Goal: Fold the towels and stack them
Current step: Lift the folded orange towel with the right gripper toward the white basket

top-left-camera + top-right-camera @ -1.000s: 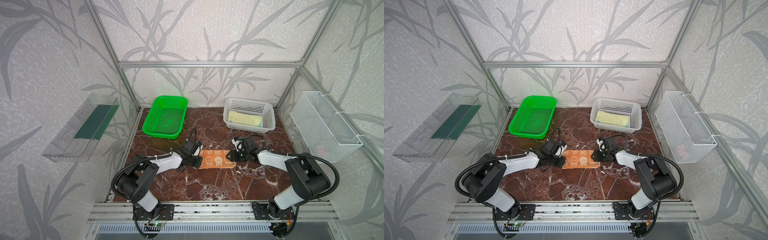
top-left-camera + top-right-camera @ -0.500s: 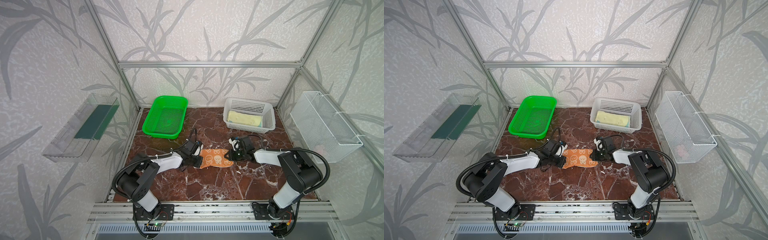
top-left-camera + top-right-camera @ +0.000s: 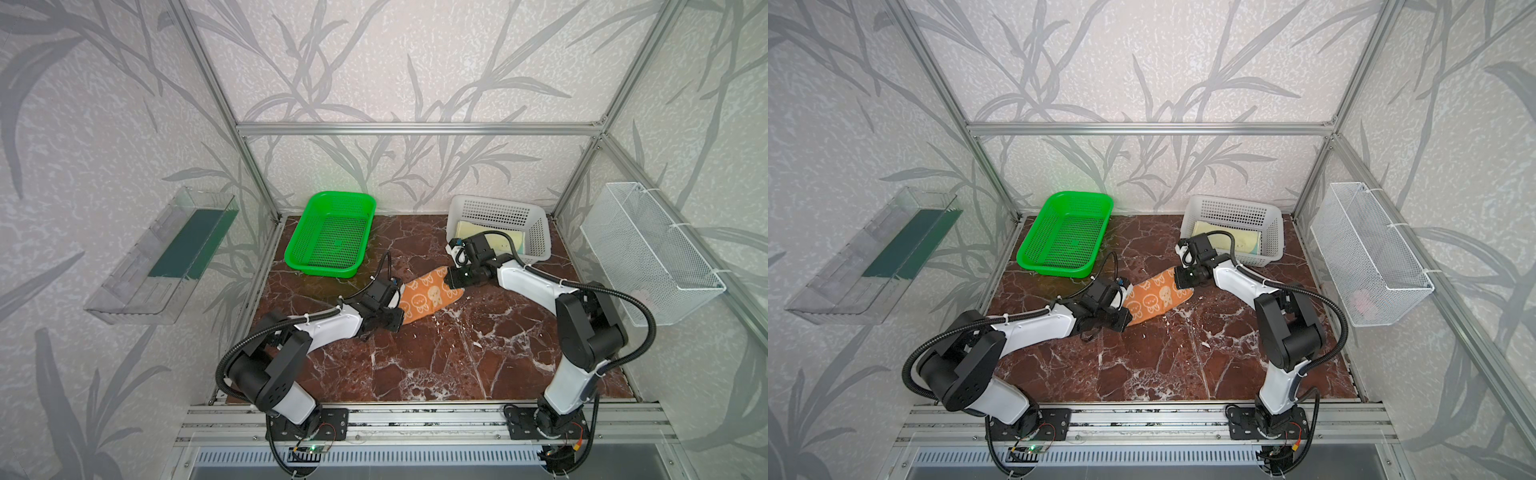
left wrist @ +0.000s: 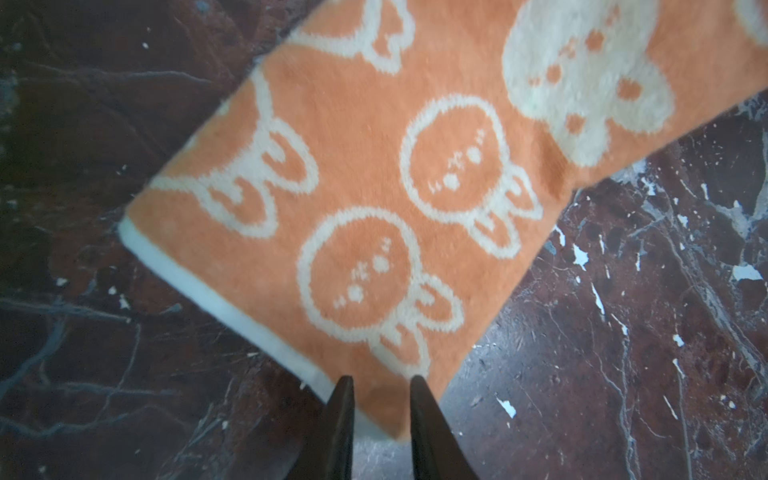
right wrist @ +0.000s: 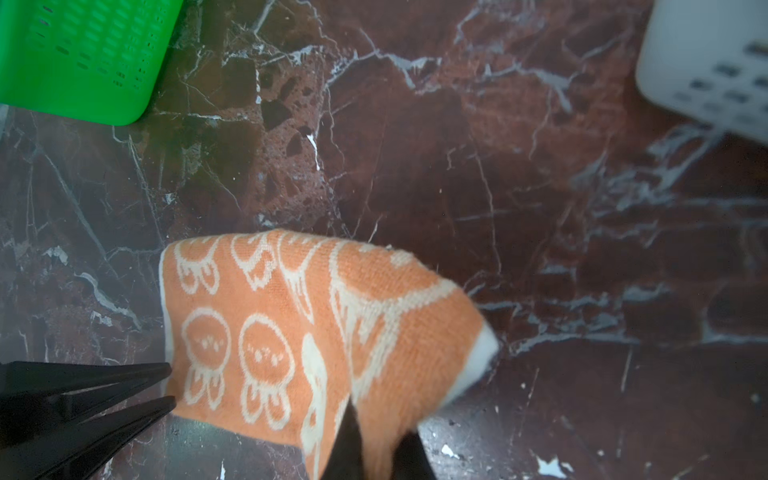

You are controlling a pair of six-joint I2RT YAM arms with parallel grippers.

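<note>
You are working on the towel with the small cartoon faces (image 3: pixel 432 294). It lies as a folded strip on the marble table (image 3: pixel 415 365), about mid-table, slanting from near-left to far-right, just in front of the two baskets.

Your right gripper (image 5: pixel 380 428) is clamped on the strip's far-right end, and the cloth rides up off the table to meet its fingers. Your left gripper (image 4: pixel 380 380) straddles the near-left corner with its jaws a little apart. The gap is wider than the cloth, so I read that corner as loose, not pinched.

My guess is that the folding is nearly done and stacking comes next. The pale yellow towel (image 3: pixel 1246 240) already lies flat in the white basket (image 3: pixel 1229 208), far right. If so, draw the left arm clear. Then lift with the right slowly enough that the layers hang together, and lay the strip squarely on the yellow one.

I can't read any brand, label or writing. The only marking is the face print on the towel.
</note>
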